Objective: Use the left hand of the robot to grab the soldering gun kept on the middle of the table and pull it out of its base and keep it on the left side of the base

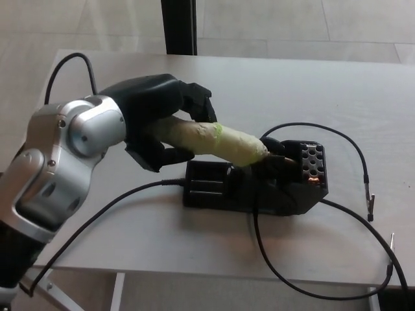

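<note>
The soldering gun (pixel 224 142) has a pale yellow-green taped handle and lies slanted, its tip end still seated in the black base (pixel 259 184) at the middle of the table (pixel 324 91). My left hand (pixel 165 116) is shut on the handle's left end, fingers curled over the top and thumb underneath. A black cord (pixel 272 259) runs from the base down toward the table's near edge. My right hand does not show.
A thin black lead (pixel 353 152) loops from the base to the right, ending in clips (pixel 371 206) near the right edge. Another black cable (pixel 110 210) leaves the base leftward off the front edge. A dark post (pixel 179 26) stands behind the table.
</note>
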